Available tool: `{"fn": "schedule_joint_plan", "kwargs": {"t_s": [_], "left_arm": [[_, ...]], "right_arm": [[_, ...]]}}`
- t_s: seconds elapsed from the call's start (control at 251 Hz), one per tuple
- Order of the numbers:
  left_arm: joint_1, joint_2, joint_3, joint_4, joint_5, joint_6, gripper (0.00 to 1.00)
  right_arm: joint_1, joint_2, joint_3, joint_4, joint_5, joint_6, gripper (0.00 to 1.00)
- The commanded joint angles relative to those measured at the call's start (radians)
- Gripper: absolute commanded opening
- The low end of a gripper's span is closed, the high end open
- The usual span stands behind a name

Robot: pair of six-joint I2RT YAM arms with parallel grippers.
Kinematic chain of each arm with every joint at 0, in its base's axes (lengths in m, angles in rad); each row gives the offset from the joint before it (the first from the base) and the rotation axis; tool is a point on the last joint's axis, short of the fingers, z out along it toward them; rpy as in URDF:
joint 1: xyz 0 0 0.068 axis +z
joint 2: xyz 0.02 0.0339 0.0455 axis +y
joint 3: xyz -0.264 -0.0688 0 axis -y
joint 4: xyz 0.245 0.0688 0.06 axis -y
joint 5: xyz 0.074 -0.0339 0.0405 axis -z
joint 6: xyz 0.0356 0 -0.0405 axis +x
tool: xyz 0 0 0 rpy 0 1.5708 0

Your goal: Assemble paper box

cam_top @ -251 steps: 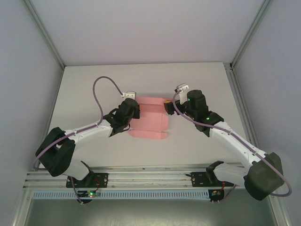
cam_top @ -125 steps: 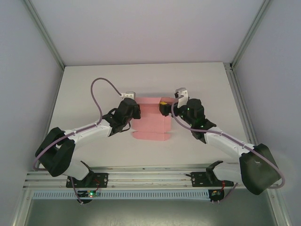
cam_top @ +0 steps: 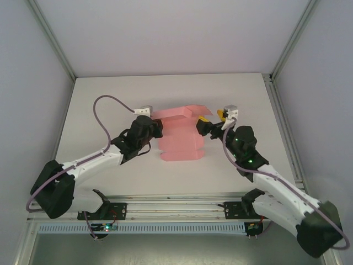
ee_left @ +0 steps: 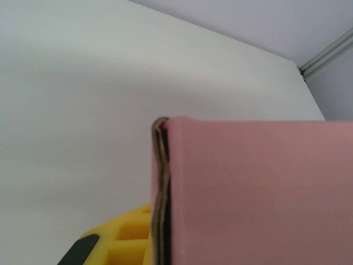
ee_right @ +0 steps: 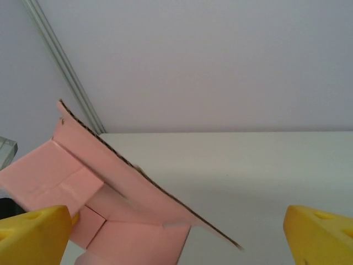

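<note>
Over mid-table is the paper box, a thin pink card sheet, die-cut, creased and part-folded. Its main panels hang above the white tabletop, roughly midway between the two arms. One flap at the far right corner is raised and tilted.

At the sheet's left edge, touching it, sits the black left gripper. From the left wrist camera, a pink panel stands close before the lens, taking the lower right. Its left edge is doubled over, with raw brown core showing along the fold. One yellow finger sits tight against that fold. The opposite finger is hidden behind the card. It reads as the pincer clamped on the doubled edge.

By the far right corner, just beside the raised flap, is the right gripper. I cannot tell from above whether it touches the card. From the right wrist camera, its two yellow fingertips stand wide apart at the bottom corners, with nothing held between them. In that view the pink sheet lies ahead and to the left. The lifted flap slants down to the right, a brown raw edge along its top.

A purple cable loops off the left arm. Both bases sit on an aluminium rail at the table's near edge.
</note>
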State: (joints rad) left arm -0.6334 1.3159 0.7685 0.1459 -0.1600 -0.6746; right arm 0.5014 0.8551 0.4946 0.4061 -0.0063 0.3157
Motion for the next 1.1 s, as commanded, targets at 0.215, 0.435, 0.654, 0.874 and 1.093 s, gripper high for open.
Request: {"fn": "schedule_joint_plan", "kwargs": {"t_s": [0.215,0.435,0.654,0.874,1.093], "left_arm": [[0.063,-0.137,-0.084,0.073,0.127,0.015,0.0],[0.063,-0.162,-0.105,0.082,0.137,-0.003,0.0],[0.063,-0.139,-0.095,0.091,0.169,0.006,0.0],[0.063,-0.125,-0.082,0.079,0.181,0.003,0.0],[0.062,-0.119,-0.095,0.11,0.215,-0.002,0.0]], "right_arm": [[-0.153,-0.16,-0.079,-0.233,-0.055,0.138,0.98],[-0.202,0.041,-0.061,-0.017,-0.331,0.219,0.98],[-0.17,0.132,-0.001,0.088,-0.424,0.213,0.98],[-0.071,0.219,0.059,0.094,-0.406,0.112,0.98],[0.036,0.332,0.132,-0.013,-0.158,-0.005,0.98]]}}
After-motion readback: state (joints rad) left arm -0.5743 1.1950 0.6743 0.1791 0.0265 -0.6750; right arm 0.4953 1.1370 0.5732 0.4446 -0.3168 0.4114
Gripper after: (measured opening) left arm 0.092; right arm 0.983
